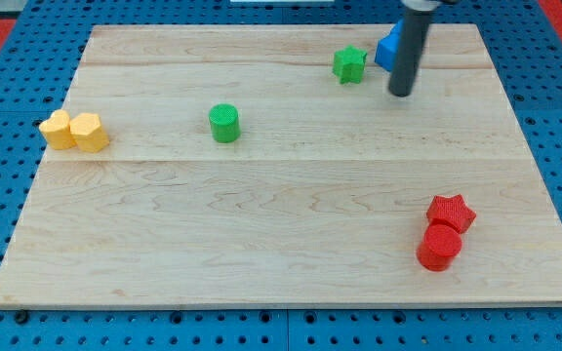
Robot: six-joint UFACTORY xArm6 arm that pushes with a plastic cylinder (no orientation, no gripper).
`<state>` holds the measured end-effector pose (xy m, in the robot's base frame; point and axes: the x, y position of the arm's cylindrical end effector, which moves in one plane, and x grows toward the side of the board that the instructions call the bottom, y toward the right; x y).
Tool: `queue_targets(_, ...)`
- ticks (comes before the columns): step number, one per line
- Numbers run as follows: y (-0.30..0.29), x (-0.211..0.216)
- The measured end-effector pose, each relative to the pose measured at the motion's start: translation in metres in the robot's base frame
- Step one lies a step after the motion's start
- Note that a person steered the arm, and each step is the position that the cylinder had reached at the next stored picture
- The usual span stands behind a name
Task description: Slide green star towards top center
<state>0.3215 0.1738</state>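
Resting on the bench (291, 244), my tip (400, 94) sits near the view's top right; the arm ends in a plain dark rod with no pincer on it, so open or closed cannot be told.

Blue block (388, 47): just above and slightly left of my tip, partly hidden behind the rod, shape unclear. Contact with the rod cannot be told.

Green star (349, 64): just left of my tip and a little above, close but apart from it, near the top edge, right of centre.

Green cylinder (224, 123): well to the left of my tip, slightly lower.

Red star (451, 212) and red cylinder (440, 247): well below my tip, a touch to the right, touching each other, cylinder lower.

Two yellow blocks (74, 131): farthest off, far left of my tip by the bench's left edge, pressed side by side.
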Motion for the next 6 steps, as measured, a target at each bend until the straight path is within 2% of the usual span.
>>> queue_targets(1,0.039,-0.031)
queue_targets(2,0.041,-0.055)
queue_targets(3,0.011,-0.058)
queue_targets(4,0.026,-0.014)
queue_targets(5,-0.001,0.002)
queue_targets(6,-0.117,-0.037)
